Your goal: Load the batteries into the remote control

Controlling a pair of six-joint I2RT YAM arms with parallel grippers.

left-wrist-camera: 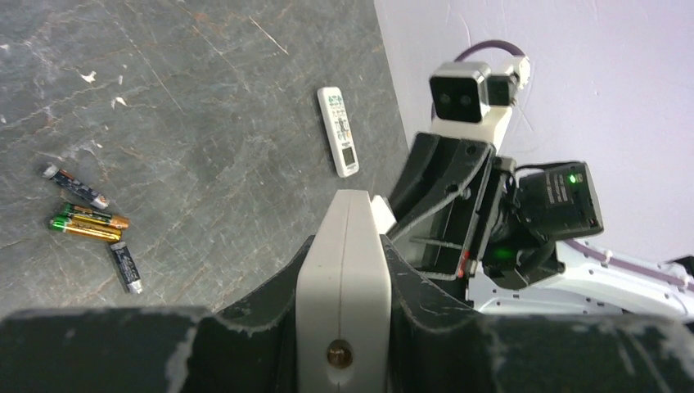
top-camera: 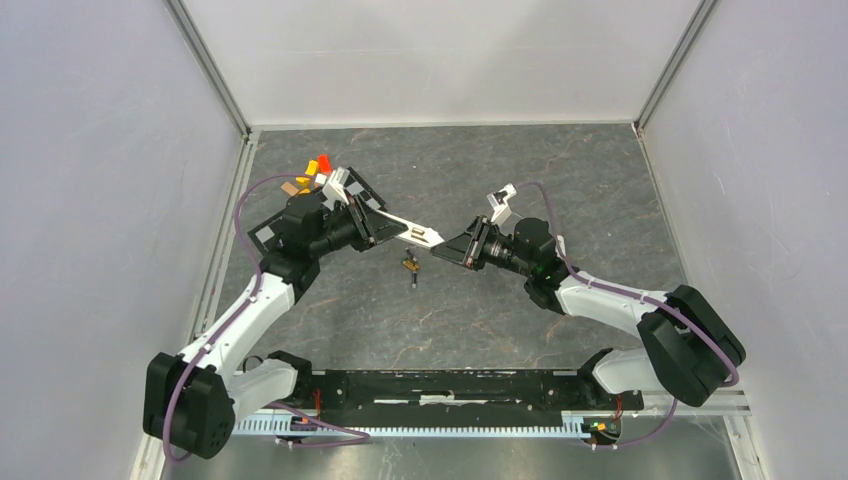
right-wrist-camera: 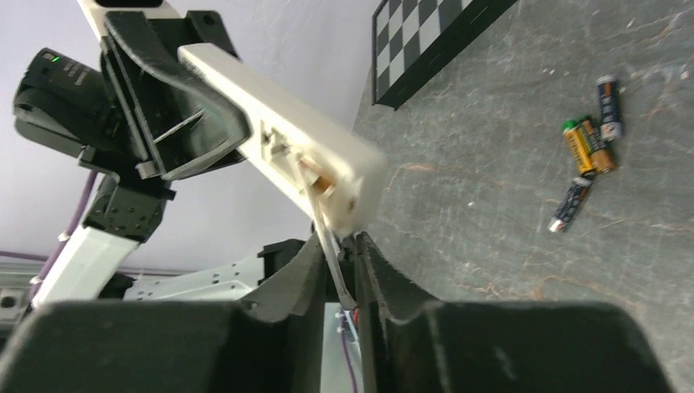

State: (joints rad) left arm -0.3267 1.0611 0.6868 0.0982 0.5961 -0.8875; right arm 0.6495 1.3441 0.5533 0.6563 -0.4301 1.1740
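Right wrist view: my left tool (left-wrist-camera: pixel 345 250) is clamping the slim white plastic remote control (right-wrist-camera: pixel 286 123) mid-air, its long axis aiming the open battery end at my right tool (right-wrist-camera: pixel 340 270). That one is pinching a thin white plastic strip (right-wrist-camera: pixel 327 237) there. Small dark gold-banded batteries (right-wrist-camera: pixel 589 155) are lying on the grey bench (right-wrist-camera: pixel 491 246) below.

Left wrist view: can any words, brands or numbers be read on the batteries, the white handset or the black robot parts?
Nothing is legible.
Four small cylindrical batteries, dark or gold: label print, too blurred.
Slim white plastic handset lying flat: button marks, too small.
Black motor housing with a green light: white print, too small.
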